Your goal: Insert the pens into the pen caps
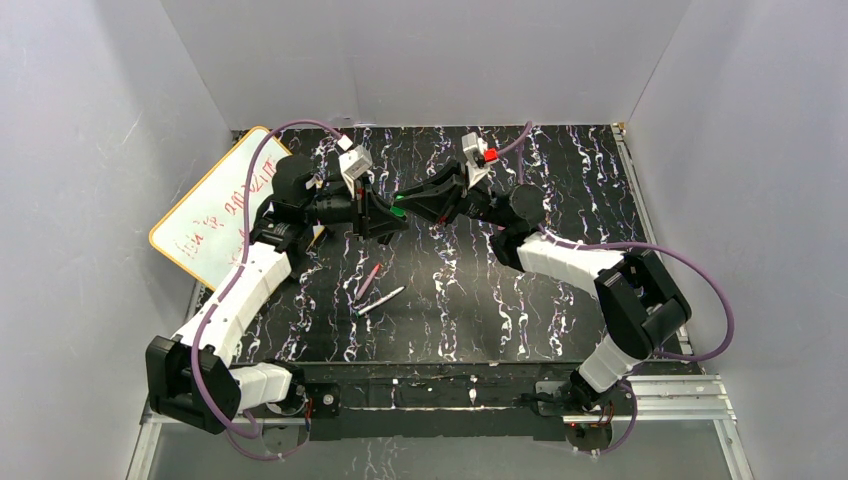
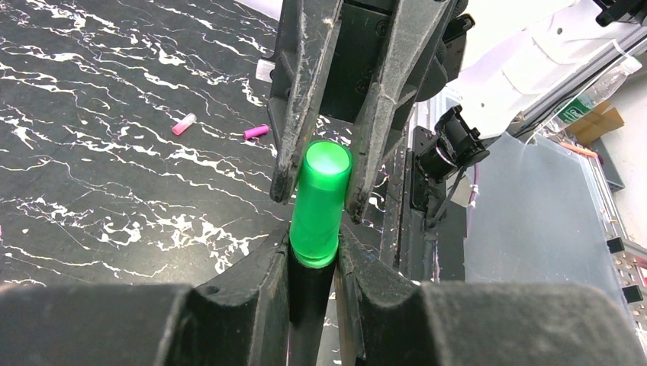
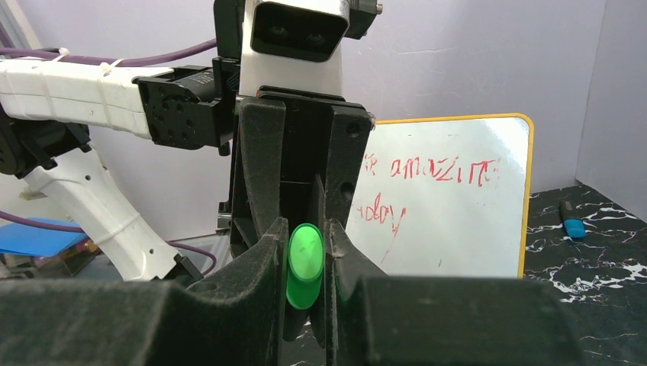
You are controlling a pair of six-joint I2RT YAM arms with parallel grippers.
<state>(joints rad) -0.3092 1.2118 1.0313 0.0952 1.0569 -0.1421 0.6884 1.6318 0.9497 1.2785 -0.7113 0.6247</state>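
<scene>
The thick black pen (image 2: pixel 309 305) is held in the air between both grippers, over the far middle of the mat. The green cap (image 2: pixel 320 206) sits over its tip and also shows in the right wrist view (image 3: pixel 305 263) and the top view (image 1: pixel 398 211). My left gripper (image 2: pixel 314 255) (image 1: pixel 383 216) is shut on the black barrel. My right gripper (image 3: pixel 305 255) (image 1: pixel 411 207) is shut on the green cap from the opposite side. The slim magenta pen (image 1: pixel 366 282) and the white-grey pen (image 1: pixel 380 300) lie on the mat. The pale pink cap (image 2: pixel 183 123) and the magenta cap (image 2: pixel 256 131) lie apart on the mat.
The yellow-rimmed whiteboard (image 1: pixel 215 215) with red writing leans at the far left and fills part of the background of the right wrist view (image 3: pixel 450 191). A blue marker (image 3: pixel 571 219) lies on the mat beside it. Grey walls close in the back and both sides.
</scene>
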